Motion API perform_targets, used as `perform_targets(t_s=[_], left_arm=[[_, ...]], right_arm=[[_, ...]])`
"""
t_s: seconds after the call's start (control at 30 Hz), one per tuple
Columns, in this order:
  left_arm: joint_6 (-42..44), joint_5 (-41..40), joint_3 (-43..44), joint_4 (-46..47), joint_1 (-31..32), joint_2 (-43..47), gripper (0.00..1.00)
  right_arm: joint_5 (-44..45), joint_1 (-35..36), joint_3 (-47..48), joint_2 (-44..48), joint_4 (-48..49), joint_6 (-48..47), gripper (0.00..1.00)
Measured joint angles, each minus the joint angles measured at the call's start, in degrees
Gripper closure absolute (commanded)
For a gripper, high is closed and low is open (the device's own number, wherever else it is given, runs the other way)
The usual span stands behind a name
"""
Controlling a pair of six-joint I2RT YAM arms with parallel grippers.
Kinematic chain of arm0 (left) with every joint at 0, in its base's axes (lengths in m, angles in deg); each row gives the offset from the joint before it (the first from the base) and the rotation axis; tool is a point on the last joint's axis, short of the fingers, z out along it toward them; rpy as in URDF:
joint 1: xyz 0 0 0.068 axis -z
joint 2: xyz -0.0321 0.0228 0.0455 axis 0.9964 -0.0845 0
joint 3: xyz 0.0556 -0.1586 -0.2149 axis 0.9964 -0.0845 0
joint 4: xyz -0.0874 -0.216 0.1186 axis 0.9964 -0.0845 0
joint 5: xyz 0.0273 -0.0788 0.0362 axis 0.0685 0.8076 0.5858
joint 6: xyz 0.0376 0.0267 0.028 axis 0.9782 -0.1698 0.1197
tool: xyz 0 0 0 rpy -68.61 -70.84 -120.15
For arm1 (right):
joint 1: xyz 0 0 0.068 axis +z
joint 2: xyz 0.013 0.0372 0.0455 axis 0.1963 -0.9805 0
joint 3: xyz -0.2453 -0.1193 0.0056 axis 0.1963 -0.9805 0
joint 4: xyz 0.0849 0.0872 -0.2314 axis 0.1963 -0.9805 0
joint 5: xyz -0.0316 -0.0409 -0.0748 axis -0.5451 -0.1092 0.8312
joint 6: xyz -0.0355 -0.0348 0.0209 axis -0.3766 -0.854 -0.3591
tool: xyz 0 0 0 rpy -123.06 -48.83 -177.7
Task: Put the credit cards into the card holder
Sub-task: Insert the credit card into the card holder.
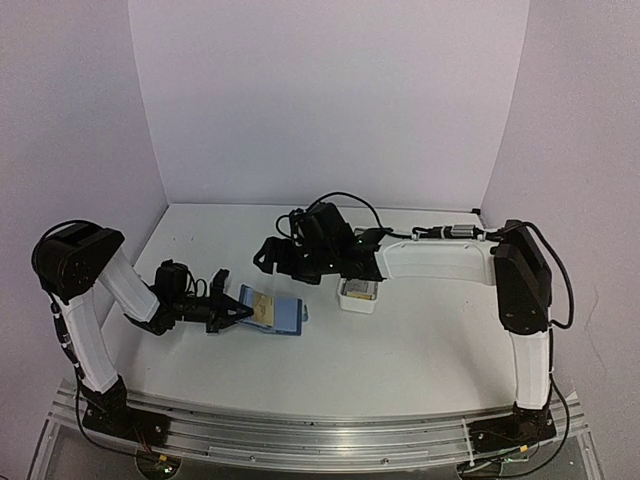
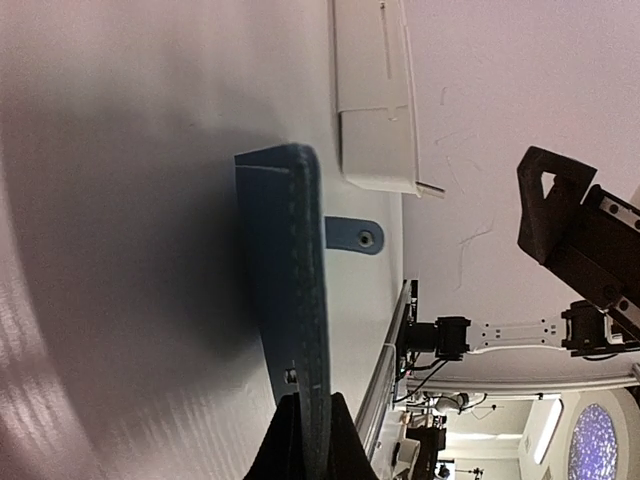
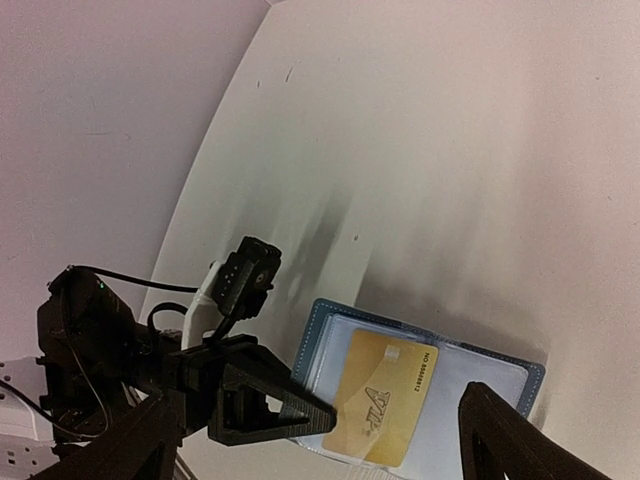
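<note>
Currently pinching one short edge of the card holder [image 1: 285, 314] with the left gripper [image 1: 240, 312], jaws pressed tight on the blue cover. Spread open on the worktop [image 1: 420, 350], lighter inside facing up, snap tab [image 2: 355, 235] sticking out at the end away from the grip. Across that open inside, a gold credit card [image 3: 385, 400], slightly askew, one end reaching toward the left gripper's tip; tucked into a pocket or merely lying on top, cannot tell. Hovering above and behind the holder, the right gripper [image 1: 272, 250], jaws spread wide with nothing between them, clear of both holder and card. Just right of the holder, under the right arm, a white tray [image 1: 357, 297]; contents too small to make out.
</note>
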Motion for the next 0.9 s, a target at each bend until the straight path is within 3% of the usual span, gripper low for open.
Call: perform_targets(t_s=[0.1, 0.2, 0.23, 0.27, 0.33, 0.5, 0.6, 0.67, 0.7, 0.77, 0.8, 0.9], left_arm=[[1.90, -1.11, 0.09, -2.84, -0.22, -1.64, 0.95], [3.06, -3.23, 0.09, -6.03, -0.22, -2.25, 0.70], [3.54, -3.96, 0.11, -7.02, -0.22, -2.25, 0.55], [3.23, -4.42, 0.13, -7.93, -0.24, -2.25, 0.47], [3.74, -3.93, 0.96, -8.81, -0.31, -1.31, 0.39], [5.25, -7.21, 5.75, -19.17, -1.07, 1.57, 0.37], [7.54, -8.63, 9.01, -28.35, -2.45, 3.08, 0.38], [9.84, -10.51, 11.85, -35.74, -3.21, 3.91, 0.41], [10.88, -11.85, 13.14, -39.54, -3.65, 4.44, 0.44], [12.61, -15.12, 14.53, -45.64, -4.11, 6.08, 0.52], [12.85, -16.13, 14.64, -47.47, -4.31, 6.82, 0.57], [13.05, -17.97, 14.67, -50.69, -4.55, 7.37, 0.67]], right_arm=[[-1.36, -0.02, 0.00, -1.01, -0.07, 1.42, 0.08], [-2.80, -0.02, 0.02, -1.57, 0.15, 2.16, 0.09], [-3.26, -0.02, 0.00, -1.86, 0.13, 2.32, 0.10], [-3.82, 0.00, 0.02, -2.27, 0.24, 2.49, 0.11], [-4.83, -0.02, 0.02, -3.17, 0.31, 2.93, 0.14], [-7.45, 0.00, 0.02, -5.40, 0.24, 4.33, 0.24], [-8.35, 0.00, 0.02, -6.01, 0.13, 4.98, 0.35], [-8.44, -0.02, 0.02, -6.16, 0.09, 5.16, 0.63], [-8.37, 0.00, 0.02, -6.21, 0.13, 5.66, 0.71], [-8.31, -0.02, 0.02, -6.25, 0.09, 6.36, 0.94], [-8.24, 0.00, 0.04, -6.45, 0.17, 6.51, 1.00], [-8.00, 0.00, 0.35, -7.96, 0.52, 7.45, 1.00]])
